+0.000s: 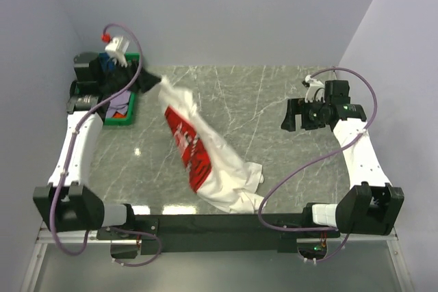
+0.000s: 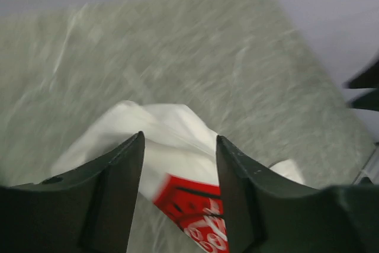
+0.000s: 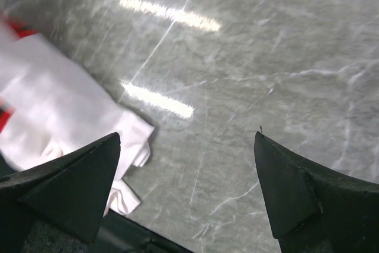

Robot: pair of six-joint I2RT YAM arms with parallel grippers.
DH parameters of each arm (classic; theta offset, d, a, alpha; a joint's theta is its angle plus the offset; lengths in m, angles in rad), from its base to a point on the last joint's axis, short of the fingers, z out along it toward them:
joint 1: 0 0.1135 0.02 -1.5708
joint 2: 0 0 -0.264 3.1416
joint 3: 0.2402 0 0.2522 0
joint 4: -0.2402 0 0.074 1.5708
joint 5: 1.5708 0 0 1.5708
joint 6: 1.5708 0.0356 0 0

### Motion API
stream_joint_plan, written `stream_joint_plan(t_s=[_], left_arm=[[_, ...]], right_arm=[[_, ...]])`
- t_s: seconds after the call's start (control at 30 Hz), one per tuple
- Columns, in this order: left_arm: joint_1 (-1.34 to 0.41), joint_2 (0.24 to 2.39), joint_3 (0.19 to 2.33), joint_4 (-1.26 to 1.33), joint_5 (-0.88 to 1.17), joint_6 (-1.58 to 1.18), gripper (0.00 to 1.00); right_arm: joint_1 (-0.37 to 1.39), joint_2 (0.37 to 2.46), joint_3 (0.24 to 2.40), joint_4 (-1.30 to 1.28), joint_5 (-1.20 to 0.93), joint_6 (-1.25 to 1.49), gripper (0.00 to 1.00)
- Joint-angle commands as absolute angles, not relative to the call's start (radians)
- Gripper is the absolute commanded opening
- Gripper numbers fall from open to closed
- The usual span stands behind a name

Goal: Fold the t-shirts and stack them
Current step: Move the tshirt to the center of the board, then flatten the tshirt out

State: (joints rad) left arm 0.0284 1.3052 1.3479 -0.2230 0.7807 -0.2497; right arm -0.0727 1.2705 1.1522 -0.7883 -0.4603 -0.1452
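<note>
The large white t-shirt [image 1: 219,162] with a red print is bunched in a long diagonal strip over the table, its near end lying at the near edge and the rest still falling toward the back left. My left gripper [image 1: 152,85] hovers at its back-left end by the crate. In the left wrist view my left gripper [image 2: 179,137] has its jaws parted, with the white shirt [image 2: 172,140] and its red print below and beyond the tips and nothing clamped. My right gripper [image 1: 291,115] is wide open and empty over bare table at the right [image 3: 186,137]. The shirt's near end [image 3: 53,117] shows to its left.
A green crate [image 1: 131,111] stands at the back left under my left arm, with lavender cloth [image 1: 120,106] and dark blue cloth [image 1: 108,63] in it. Walls close off the back, left and right. The marble table [image 1: 274,94] is bare right of the shirt.
</note>
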Motion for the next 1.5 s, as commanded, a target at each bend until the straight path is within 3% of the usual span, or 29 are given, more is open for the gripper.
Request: stream_joint_plan(t_s=[0.0, 0.03, 0.37, 0.43, 0.73, 1.13, 1.33, 1.47], left_arm=[[0.193, 1.374, 1.223, -0.395, 0.788, -0.042, 0.57], [0.248, 1.388, 1.209, -0.463, 0.814, 0.059, 0.65], [0.284, 1.522, 1.276, -0.673, 0.782, 0.354, 0.74], [0.282, 1.568, 1.296, -0.695, 0.756, 0.382, 0.83], [0.238, 1.631, 1.322, -0.67, 0.675, 0.387, 0.84], [0.14, 1.739, 1.394, -0.615, 0.471, 0.37, 0.86], [0.086, 1.853, 1.488, -0.621, 0.365, 0.322, 0.84], [0.077, 1.887, 1.503, -0.638, 0.336, 0.296, 0.83]], right_arm=[[-0.072, 1.301, 1.187, -0.876, -0.549, -0.233, 1.0], [-0.058, 1.311, 1.184, -0.891, -0.549, -0.247, 1.0], [0.165, 1.396, 1.101, -0.868, -0.535, -0.258, 0.95], [0.225, 1.437, 1.1, -0.853, -0.522, -0.247, 0.95], [0.31, 1.644, 1.137, -0.695, -0.388, -0.146, 0.9], [0.311, 1.781, 1.157, -0.796, -0.595, -0.23, 0.76], [0.311, 1.781, 1.146, -0.841, -0.649, -0.273, 0.56], [0.31, 1.778, 1.146, -0.853, -0.657, -0.282, 0.35]])
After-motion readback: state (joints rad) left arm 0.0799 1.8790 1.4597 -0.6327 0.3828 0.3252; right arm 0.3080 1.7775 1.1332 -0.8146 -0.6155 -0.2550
